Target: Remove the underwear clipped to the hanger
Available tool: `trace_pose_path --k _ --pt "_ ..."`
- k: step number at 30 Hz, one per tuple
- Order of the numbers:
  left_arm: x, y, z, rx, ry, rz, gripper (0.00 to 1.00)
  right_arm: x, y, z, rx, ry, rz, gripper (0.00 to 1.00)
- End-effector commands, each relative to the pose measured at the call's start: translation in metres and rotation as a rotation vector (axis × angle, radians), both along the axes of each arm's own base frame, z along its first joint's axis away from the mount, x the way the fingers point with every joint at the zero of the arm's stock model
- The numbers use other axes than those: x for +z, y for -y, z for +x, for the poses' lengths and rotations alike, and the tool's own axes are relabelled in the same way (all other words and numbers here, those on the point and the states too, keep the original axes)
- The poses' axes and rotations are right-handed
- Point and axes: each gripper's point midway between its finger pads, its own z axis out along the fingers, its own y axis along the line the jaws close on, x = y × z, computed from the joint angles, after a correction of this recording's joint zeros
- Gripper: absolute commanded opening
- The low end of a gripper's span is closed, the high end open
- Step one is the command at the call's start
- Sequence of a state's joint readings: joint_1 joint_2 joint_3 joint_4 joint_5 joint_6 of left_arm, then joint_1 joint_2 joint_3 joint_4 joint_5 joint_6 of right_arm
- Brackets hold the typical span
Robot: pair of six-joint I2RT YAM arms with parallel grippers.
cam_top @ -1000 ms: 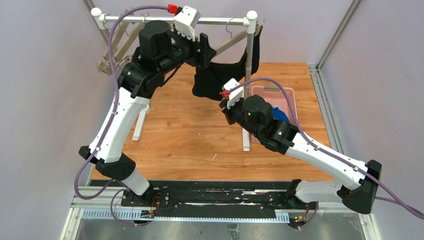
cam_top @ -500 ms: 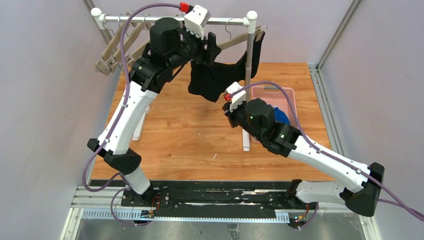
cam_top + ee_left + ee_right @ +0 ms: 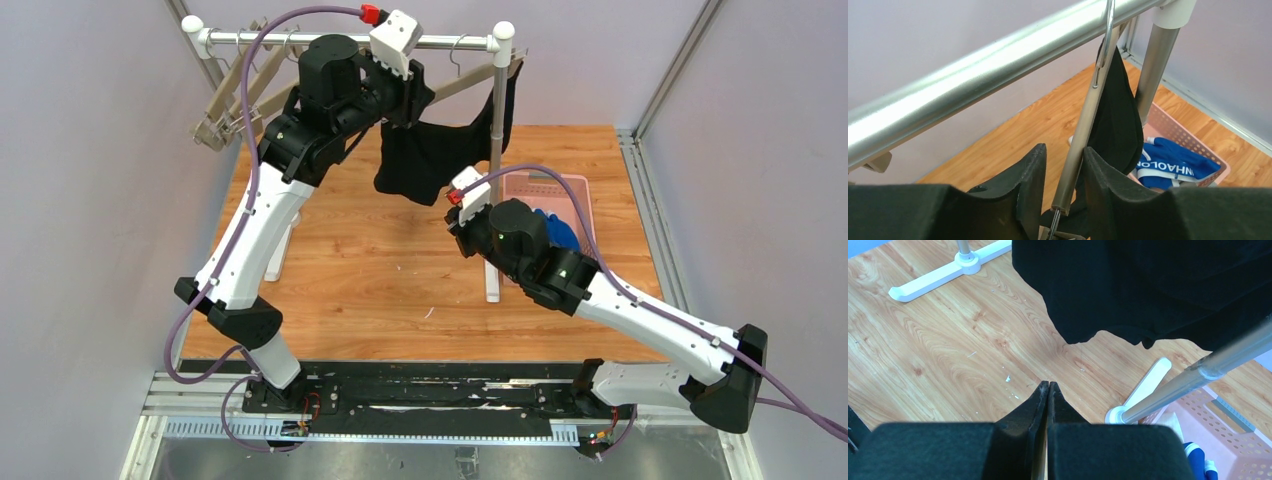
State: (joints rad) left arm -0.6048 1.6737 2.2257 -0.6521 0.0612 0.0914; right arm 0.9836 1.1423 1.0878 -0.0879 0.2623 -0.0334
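Left gripper [image 3: 1064, 152] beside hanging black briefs [image 3: 1118, 120]

place: robot lab cell | evidence: aluminium frame [image 3: 676, 62], blank walls [image 3: 90, 150], base rail [image 3: 440, 386]

Noted tight quarters around left gripper [image 3: 1063, 192]: hanger arm [image 3: 1083, 130] between its spread jaws, rail [image 3: 998, 55] directly overhead. Blocked on the right by upright post [image 3: 1154, 65] and hanging black underwear [image 3: 1120, 125], with basket [image 3: 1175, 125] just beyond (blue underwear [image 3: 1173, 162] inside). Found open bench [image 3: 938, 340] beneath the black cloth's lower edge, ahead of closed right gripper [image 3: 1048, 390]; bounded there by rack foot [image 3: 943, 277], left, and post, right.
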Motion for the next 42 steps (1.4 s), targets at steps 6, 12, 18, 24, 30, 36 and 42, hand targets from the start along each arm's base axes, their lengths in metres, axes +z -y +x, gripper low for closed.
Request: trace_pose_path --k 6,12,18,24,30,36,42 --pt "0.006 0.003 0.001 -0.004 0.025 0.005 0.26 0.001 0.005 -0.006 -0.004 0.007 0.009 0.01" --pt "0.0 0.005 0.004 -0.002 0.011 0.014 0.33 0.002 0.009 -0.007 -0.013 0.018 0.011 0.01" --pt "-0.008 0.007 0.007 -0.003 -0.009 0.024 0.37 0.004 0.014 -0.007 -0.023 0.03 0.008 0.01" --pt "-0.012 0.01 0.011 -0.002 -0.02 0.021 0.24 0.003 0.016 -0.007 -0.027 0.033 0.008 0.01" --pt "-0.001 0.006 0.01 0.017 0.007 0.003 0.0 -0.001 0.017 -0.007 -0.032 0.031 0.002 0.02" --pt "0.022 -0.006 0.001 0.036 0.06 -0.014 0.0 -0.003 0.018 -0.007 -0.035 0.03 0.002 0.02" --pt "0.04 -0.024 -0.013 0.073 0.099 -0.023 0.0 0.0 0.025 -0.004 -0.073 0.051 0.01 0.03"
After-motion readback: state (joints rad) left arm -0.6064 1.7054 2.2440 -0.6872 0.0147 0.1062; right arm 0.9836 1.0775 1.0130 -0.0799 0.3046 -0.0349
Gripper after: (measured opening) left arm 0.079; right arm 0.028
